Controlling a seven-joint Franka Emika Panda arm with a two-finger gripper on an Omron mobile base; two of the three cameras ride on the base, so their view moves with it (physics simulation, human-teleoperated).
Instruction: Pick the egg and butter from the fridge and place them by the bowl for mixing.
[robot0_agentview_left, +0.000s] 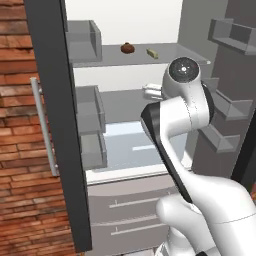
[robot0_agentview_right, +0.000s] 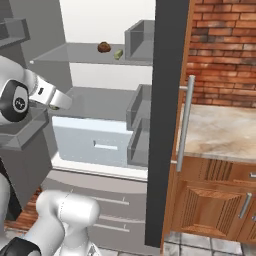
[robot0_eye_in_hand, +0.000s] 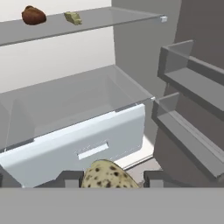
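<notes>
Between pincer tips: speckled egg.

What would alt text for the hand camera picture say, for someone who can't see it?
A speckled beige egg sits between the gripper's two dark fingertips, in front of an open fridge. Beyond it are a white drawer and, on the upper shelf, a brown lump beside a pale yellow butter block.

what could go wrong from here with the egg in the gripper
The egg sits between the gripper fingertips, a smooth oval that could slip or crack if squeezed. Backing out of the fridge, the arm passes close to the door bins and could clip them.
</notes>
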